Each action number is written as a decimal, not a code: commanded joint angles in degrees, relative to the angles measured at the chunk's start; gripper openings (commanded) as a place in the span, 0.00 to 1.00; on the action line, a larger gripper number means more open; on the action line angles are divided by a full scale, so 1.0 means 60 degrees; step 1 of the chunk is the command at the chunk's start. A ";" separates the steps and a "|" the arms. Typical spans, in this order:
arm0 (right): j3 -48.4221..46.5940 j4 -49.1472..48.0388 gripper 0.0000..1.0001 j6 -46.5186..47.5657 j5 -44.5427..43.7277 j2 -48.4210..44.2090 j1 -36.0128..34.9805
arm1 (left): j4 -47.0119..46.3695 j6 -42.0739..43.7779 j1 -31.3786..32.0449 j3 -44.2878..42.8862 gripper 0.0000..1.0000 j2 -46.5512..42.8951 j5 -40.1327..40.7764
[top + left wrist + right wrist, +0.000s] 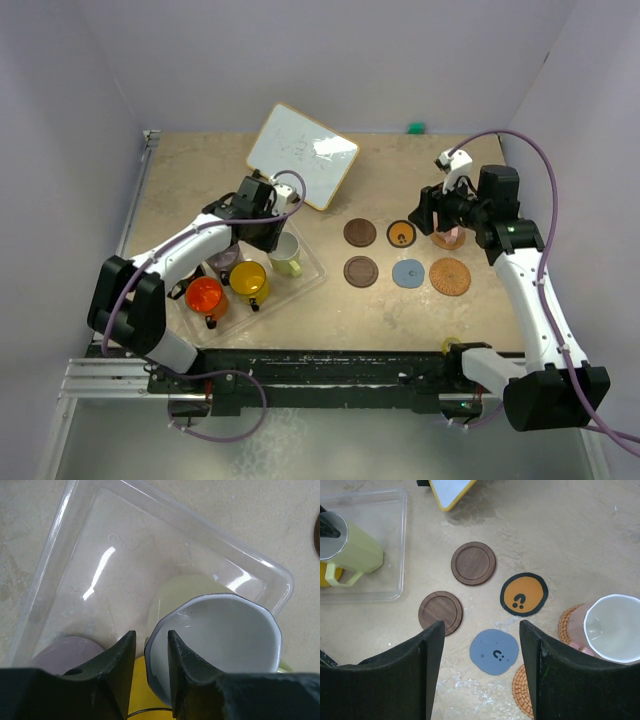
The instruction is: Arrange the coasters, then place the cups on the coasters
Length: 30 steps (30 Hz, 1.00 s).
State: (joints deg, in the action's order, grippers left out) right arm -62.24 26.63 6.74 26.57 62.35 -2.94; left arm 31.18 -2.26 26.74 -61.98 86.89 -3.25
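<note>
a: beige bench (400, 180) first. it lies wide beyond both tools, so i see no trouble there. what about the clear tray (75, 510) under the left tool (151, 645)?

b: it looks light and loose. a sideways drag on lifting could slide it and jostle everything inside.

a: and the coasters?

b: five lie bare below the right tool (481, 630): far dark brown coaster (473, 563), near dark brown coaster (440, 611), orange-centred coaster (523, 594), blue-grey coaster (494, 652) and bare woven coaster (450, 277). they're thin, so a cup landing off-centre would likely shove one askew. that tool hangs released, with nothing between its fingers, over the very spots a cup must reach. the arms might clash.

a: cups?

b: the white-pink cup (612, 627) stands on the other woven coaster (566, 625), just outside one finger of that tool, where a sideways move could knock it. the pale yellow-green cup (180, 592) sits in the tray with its rim wall between the left tool's fingers. whether they pinch it, i can't tell. a one-sided rim hold may let it swing or slip onto the yellow cup (248, 281) just below those fingers, or the mauve-grey cup (65, 652) to their left.
</note>
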 commanded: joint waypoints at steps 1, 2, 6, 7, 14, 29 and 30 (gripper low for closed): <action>0.0015 -0.0303 0.64 0.0176 0.0302 -0.0065 -0.0015 | -0.0049 -0.0172 -0.0056 -0.0567 0.27 0.0217 -0.0213; 0.0003 -0.0276 0.64 0.0186 0.0347 -0.0033 -0.0022 | -0.0076 -0.0179 -0.0056 -0.0576 0.25 0.0253 -0.0220; 0.0005 -0.0285 0.63 0.0133 0.0550 0.0046 -0.0023 | -0.0024 -0.0172 -0.0049 -0.0737 0.15 0.0401 -0.0292; -0.0009 -0.0292 0.63 0.0112 0.0596 0.0052 -0.0023 | 0.0031 -0.0166 -0.0050 -0.0839 0.12 0.0434 -0.0320; -0.0010 -0.0718 0.66 -0.0345 0.0508 -0.0076 -0.0282 | 0.0290 0.0120 -0.0047 -0.1323 0.03 0.0559 -0.0741; -0.0865 -0.3130 0.76 -0.2183 -0.0514 0.1523 -0.3056 | -0.0039 -0.0206 0.0012 -0.2574 0.03 -0.0216 -0.0296; -0.1060 -0.3134 0.77 -0.2232 -0.0456 0.1718 -0.3176 | -0.0097 -0.0229 0.0104 -0.2691 0.03 -0.0202 -0.0228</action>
State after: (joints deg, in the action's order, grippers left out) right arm -63.48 13.56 -2.55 24.49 69.49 -19.86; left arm 35.75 -1.96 26.74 -72.03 89.84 -4.60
